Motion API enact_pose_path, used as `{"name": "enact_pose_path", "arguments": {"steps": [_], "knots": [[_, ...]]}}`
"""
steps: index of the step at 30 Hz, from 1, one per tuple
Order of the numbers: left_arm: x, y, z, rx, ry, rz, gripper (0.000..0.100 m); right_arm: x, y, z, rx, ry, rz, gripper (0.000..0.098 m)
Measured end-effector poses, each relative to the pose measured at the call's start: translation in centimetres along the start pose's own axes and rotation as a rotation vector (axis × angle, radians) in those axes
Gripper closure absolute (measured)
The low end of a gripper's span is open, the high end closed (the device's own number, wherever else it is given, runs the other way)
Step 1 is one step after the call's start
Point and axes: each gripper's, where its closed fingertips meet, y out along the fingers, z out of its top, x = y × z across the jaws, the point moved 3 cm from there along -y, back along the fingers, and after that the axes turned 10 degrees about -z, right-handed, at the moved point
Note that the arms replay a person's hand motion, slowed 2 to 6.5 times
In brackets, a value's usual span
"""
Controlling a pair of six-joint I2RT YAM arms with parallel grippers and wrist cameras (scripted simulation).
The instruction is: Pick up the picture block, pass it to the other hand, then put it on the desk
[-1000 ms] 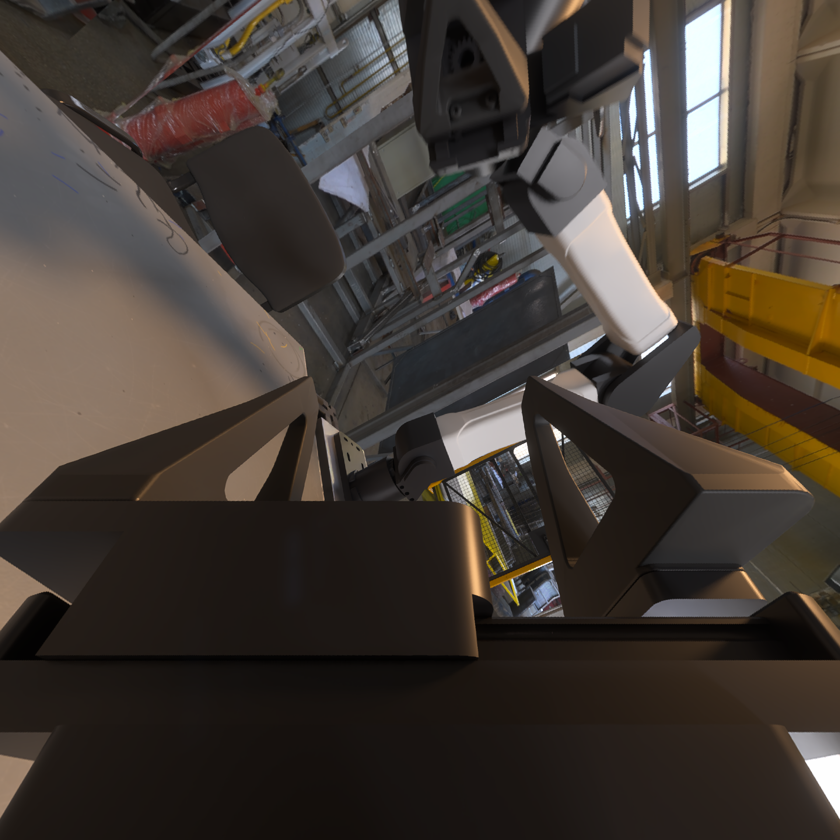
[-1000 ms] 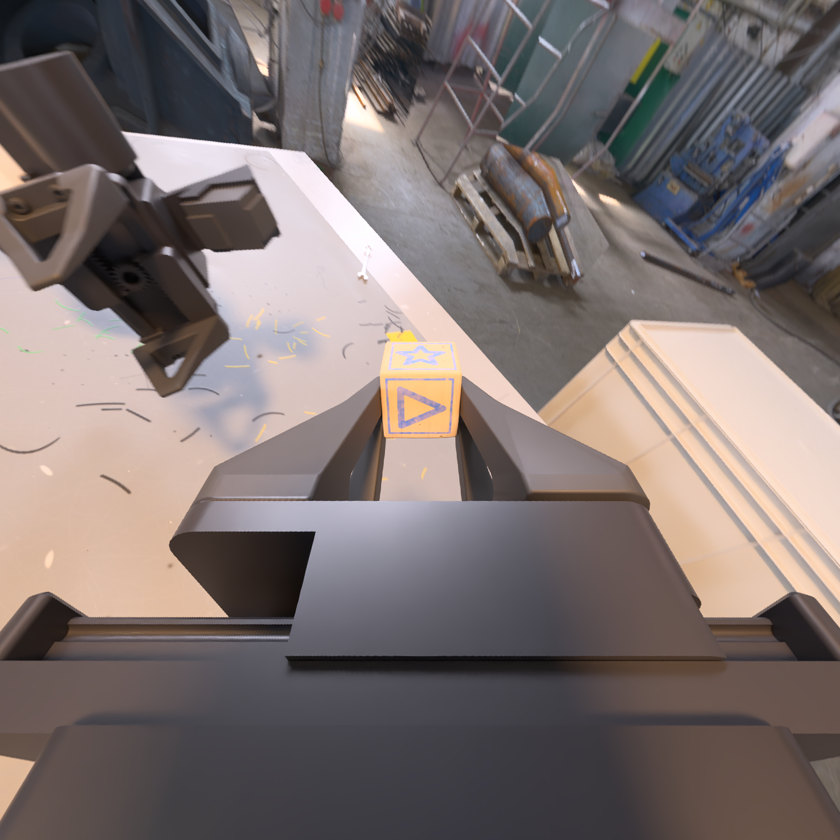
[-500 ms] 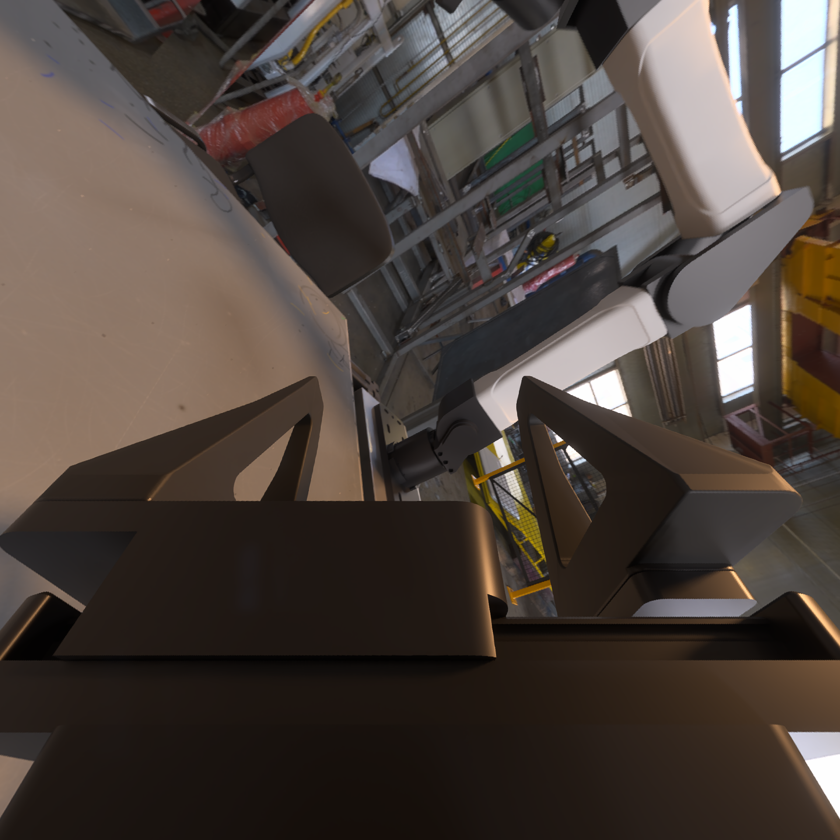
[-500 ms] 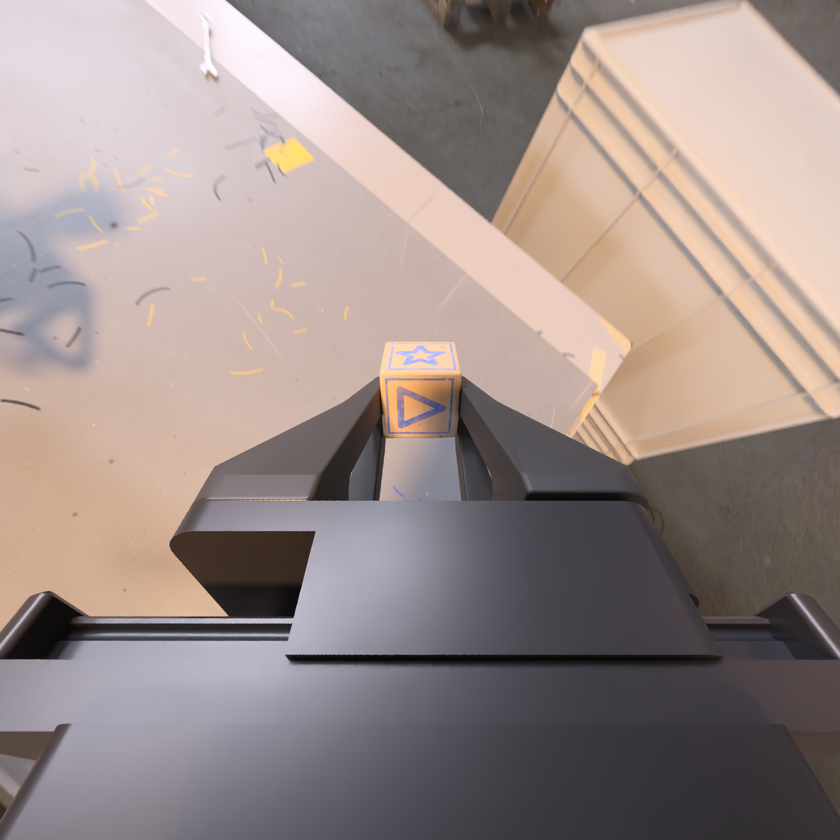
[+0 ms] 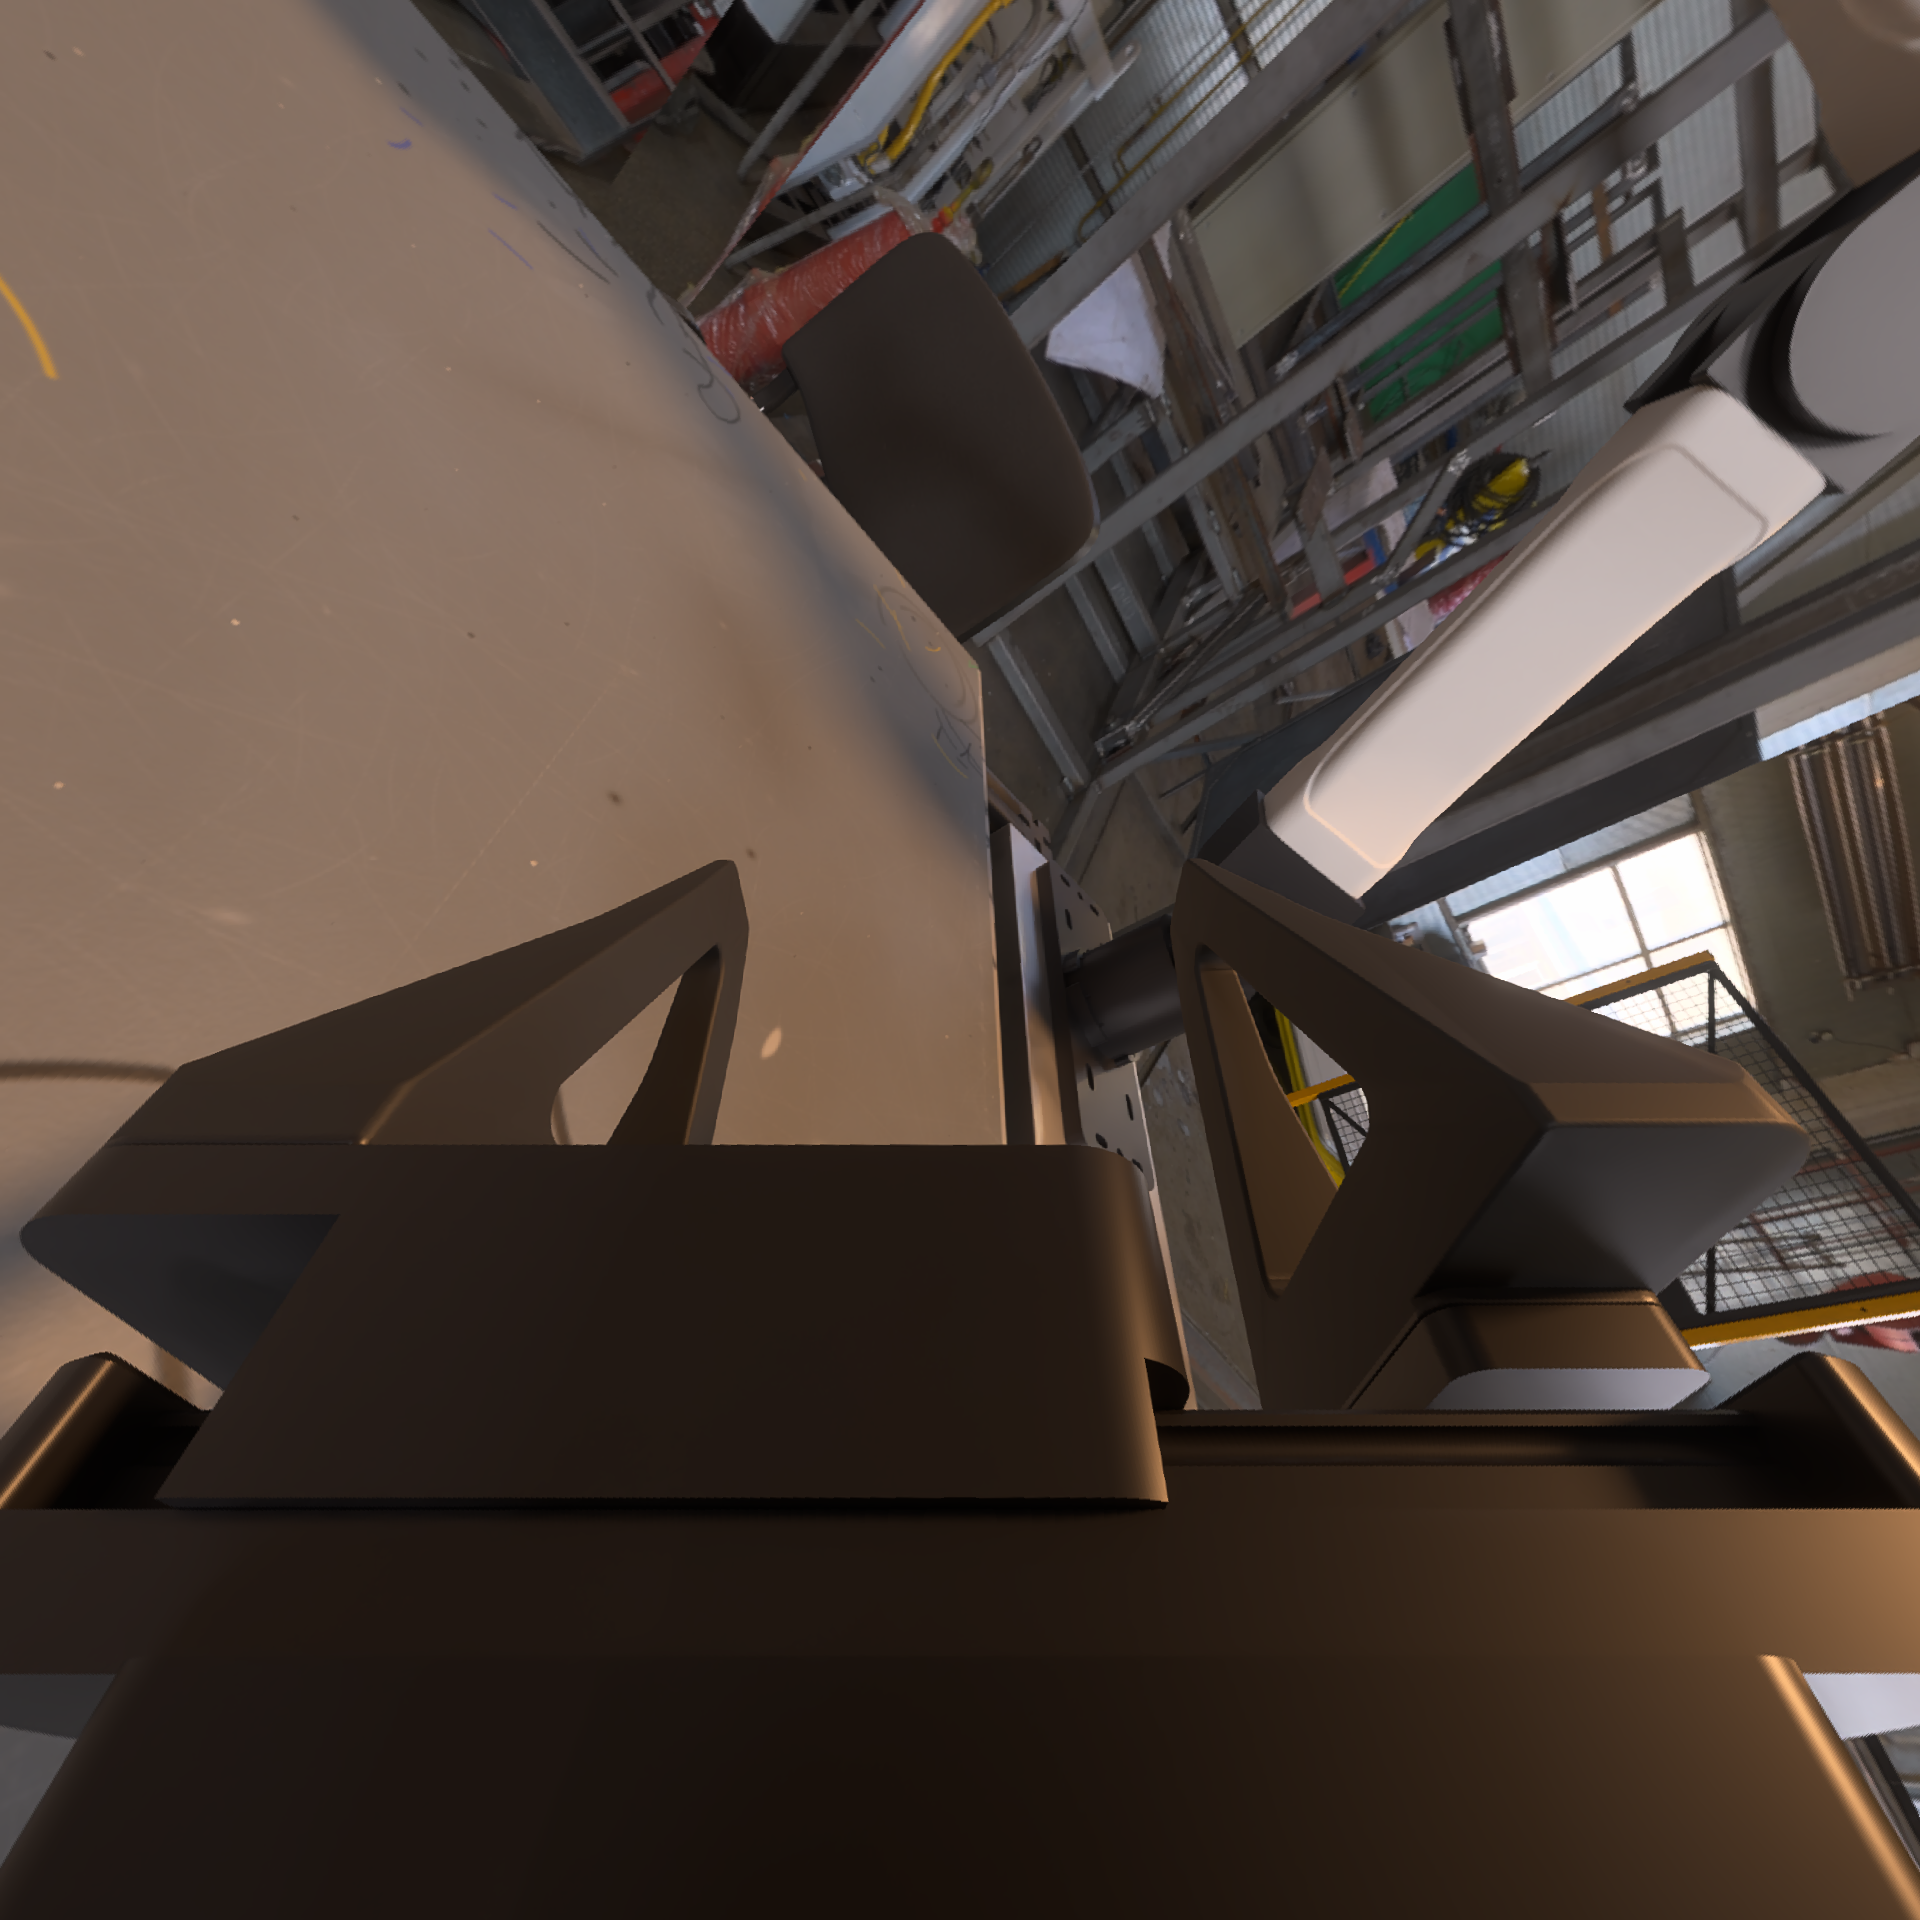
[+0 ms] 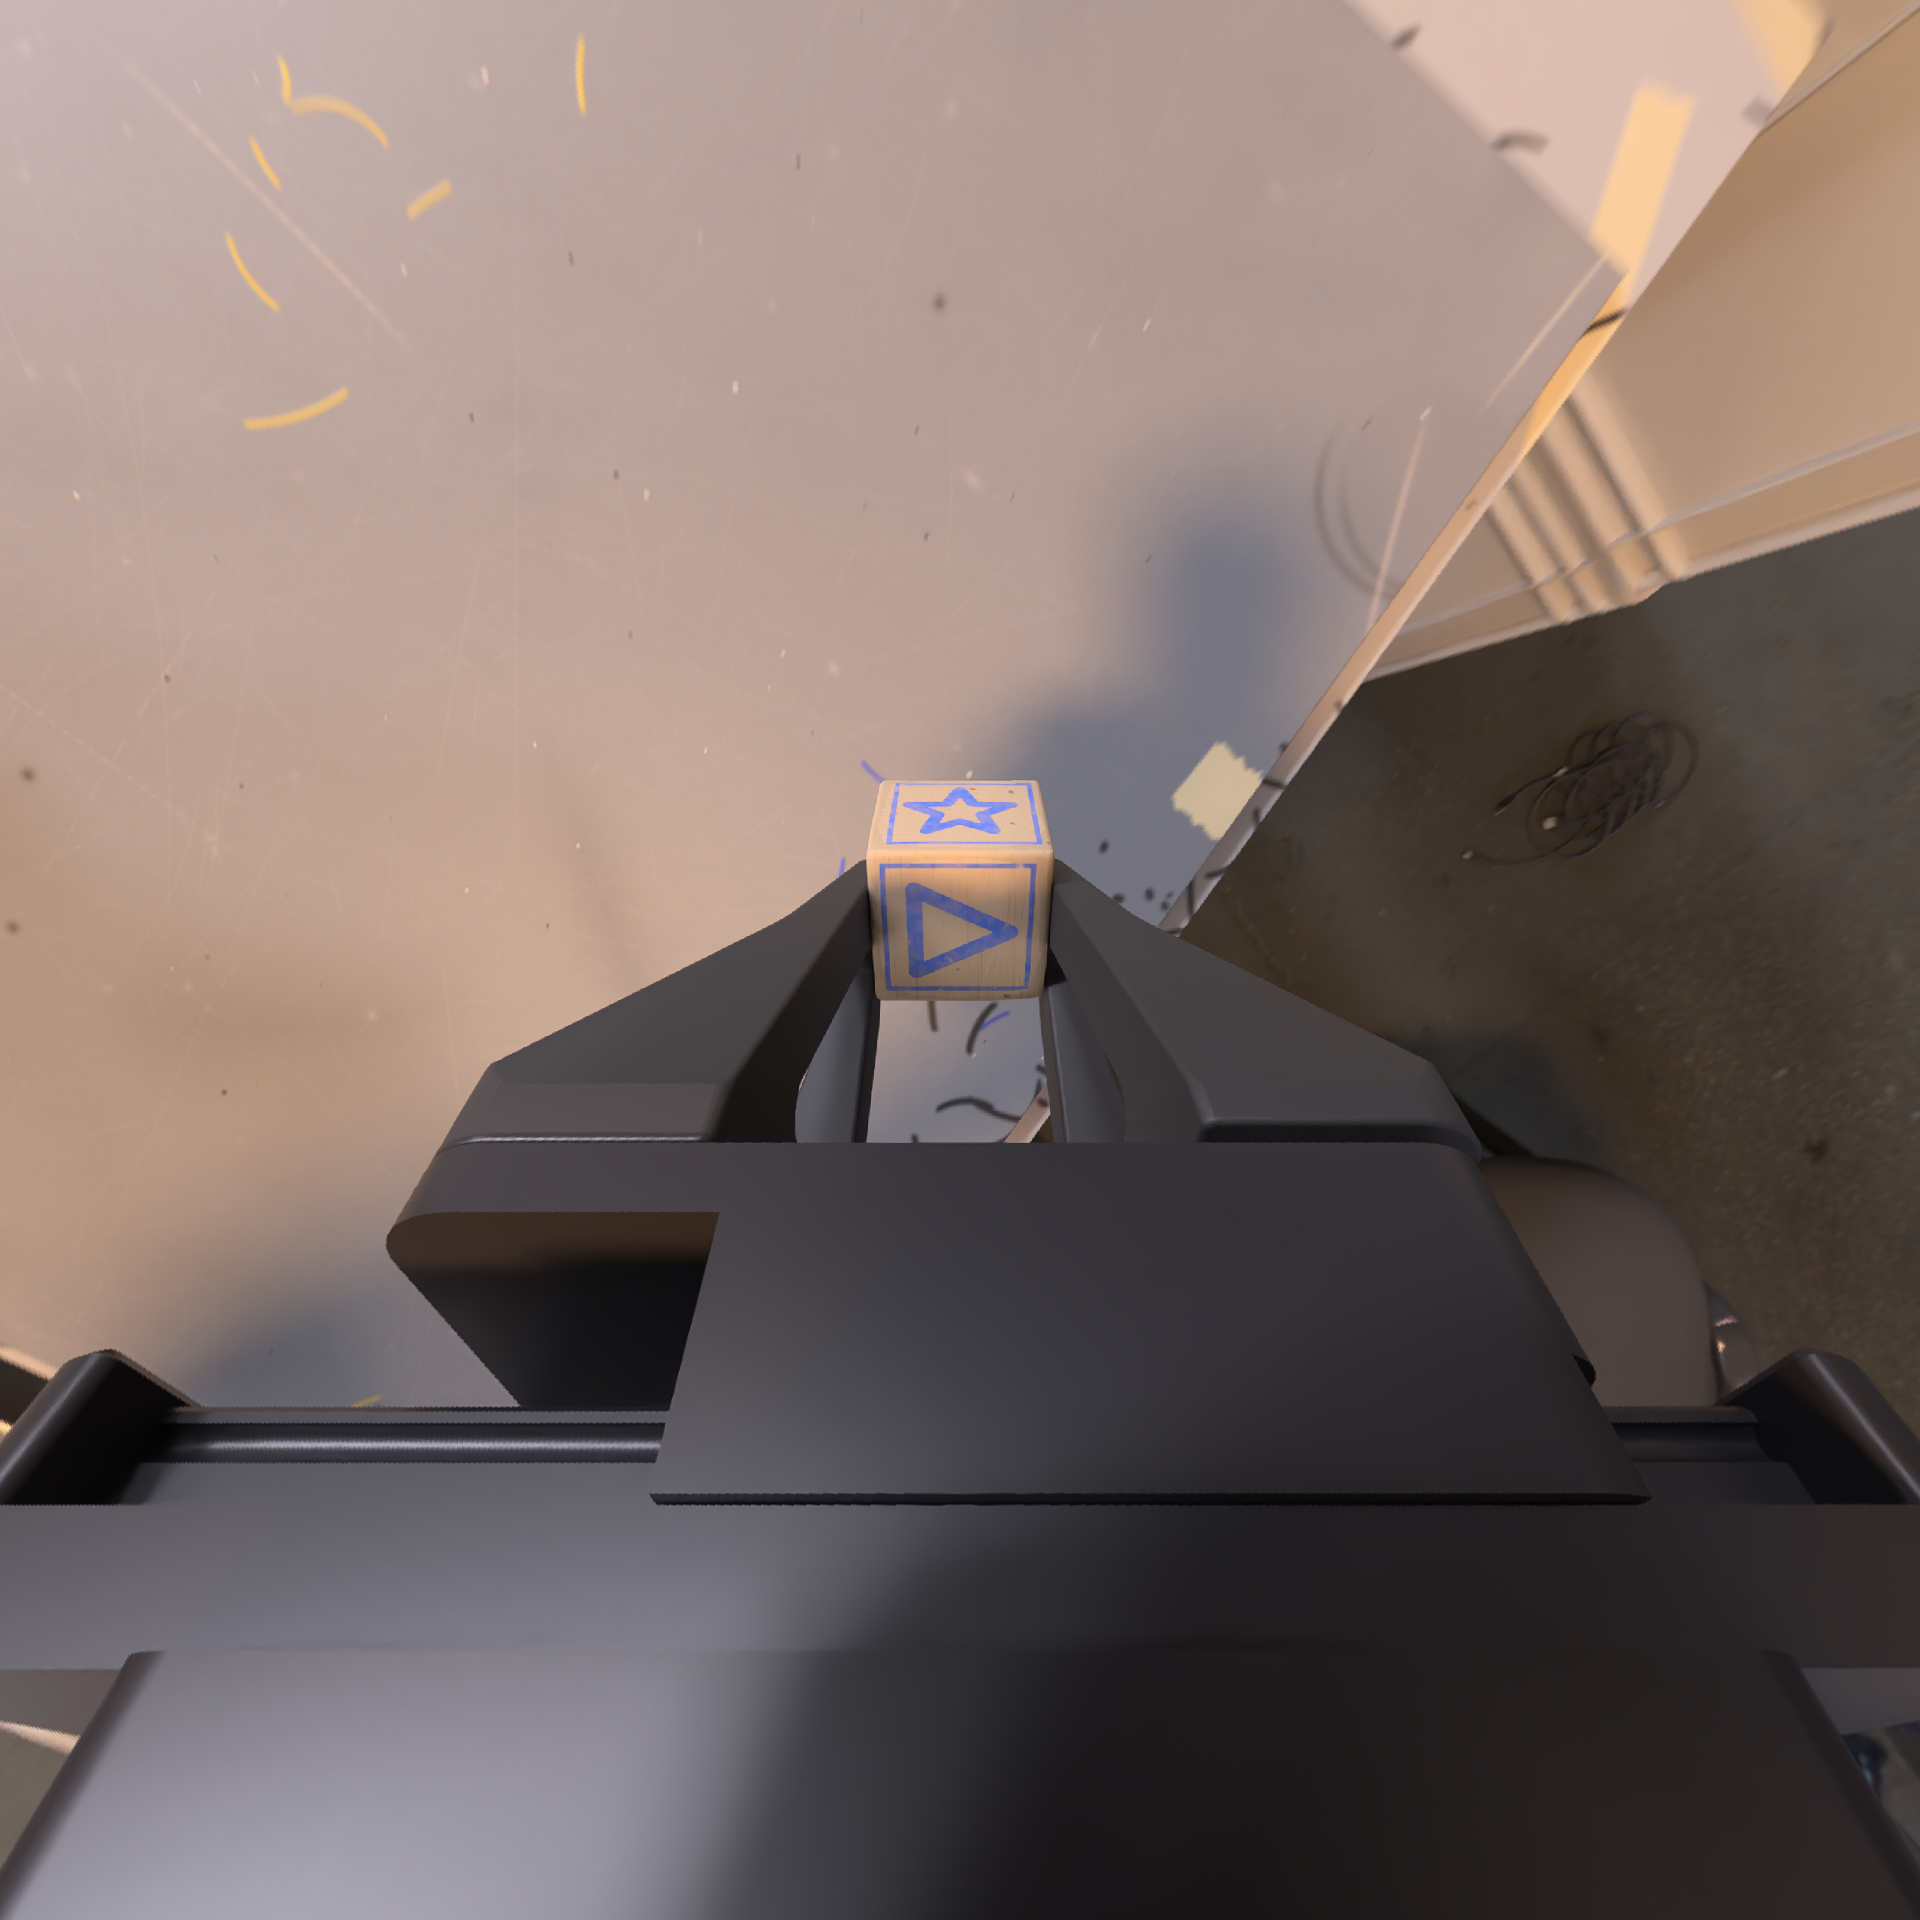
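Note:
The picture block (image 6: 958, 894) is a small wooden cube with a blue star on top and a blue triangle on the near face. My right gripper (image 6: 958, 883) is shut on the block and holds it above the desk (image 6: 520, 571), near the desk's right edge. Its shadow lies on the desk just beyond. My left gripper (image 5: 961, 883) is open and empty, tilted sideways by the desk (image 5: 364, 623) edge. The block does not show in the left wrist view.
A cream crate (image 6: 1745, 343) stands on the floor past the desk's right edge. A dark chair back (image 5: 935, 436) and the white right arm (image 5: 1538, 644) lie beyond the desk edge in the left wrist view. Yellow and dark scratches mark the desk.
My right gripper has swung down and right with the block, closer to the desk near its edge. The left gripper has turned, so more desk shows and the right arm has slid off to the upper right.

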Motion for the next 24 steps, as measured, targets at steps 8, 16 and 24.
{"name": "enact_pose_path", "arguments": {"steps": [8,16,24], "knots": [[-0.6,-0.2,-0.7,-0.004,-0.007,0.022,0.031,-1.2,2.9,-1.7,-0.153,0.023,0.113,0.0728],[-1.1,0.0,-0.8,0.015,-0.047,-0.006,0.031,-2.3,5.2,-2.3,-0.234,0.022,0.195,0.0728],[-1.3,0.2,-0.7,0.031,-0.080,-0.039,0.035,-2.8,7.2,-3.0,-0.321,-0.016,0.216,0.0728]]}}
